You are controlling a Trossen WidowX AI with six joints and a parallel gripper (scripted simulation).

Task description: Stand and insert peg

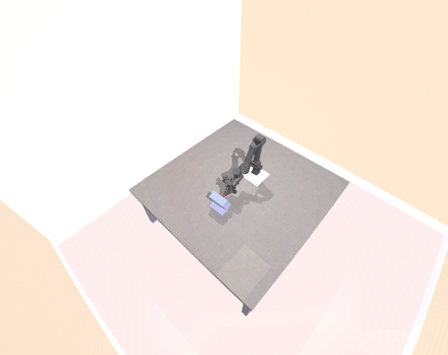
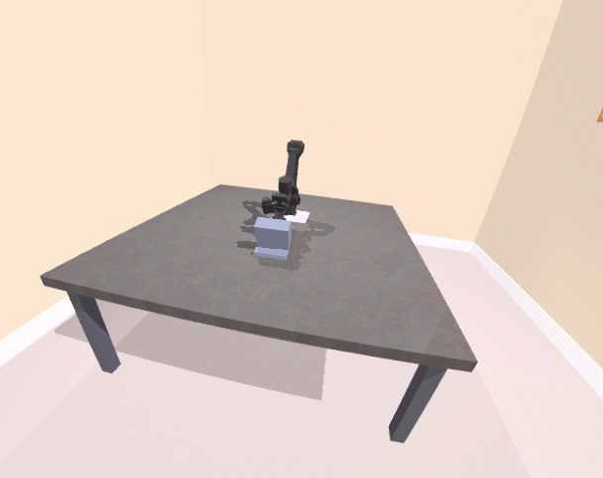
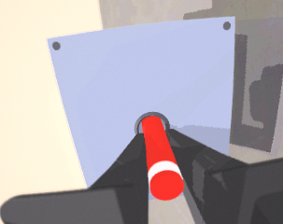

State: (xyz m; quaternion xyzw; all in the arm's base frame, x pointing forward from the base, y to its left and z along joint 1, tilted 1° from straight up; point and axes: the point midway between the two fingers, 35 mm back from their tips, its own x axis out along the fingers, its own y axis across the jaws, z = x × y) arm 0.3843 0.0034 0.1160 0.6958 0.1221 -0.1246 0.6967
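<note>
Red is the peg [image 1: 223, 196] [image 3: 159, 151] that I see from my station, with a white band close to the end which is nearer to the wrist camera. The pincer [image 1: 227, 192] [image 3: 155, 138] is pinching this peg between its two dark fingers, one at each side. The far end of the peg, the plain one, is at the hole [image 3: 139, 122] in the pale blue panel [image 1: 219, 199] [image 2: 273, 234] [image 3: 108, 84], and a dark grey ring goes around this hole. How deep the peg sits inside, I cannot tell. In the wrist view, two small dark dots are also on the panel, near two of its corners.

The panel stands on the grey worktop [image 1: 293, 206] [image 2: 188, 288], in front of the black arm [image 1: 249, 154] [image 2: 292, 166]. The arm reaches down to the panel's face. In the exterior view, the panel hides the peg from me. A white square [image 1: 259, 177] [image 2: 300, 217] lies by the foot of the arm.
</note>
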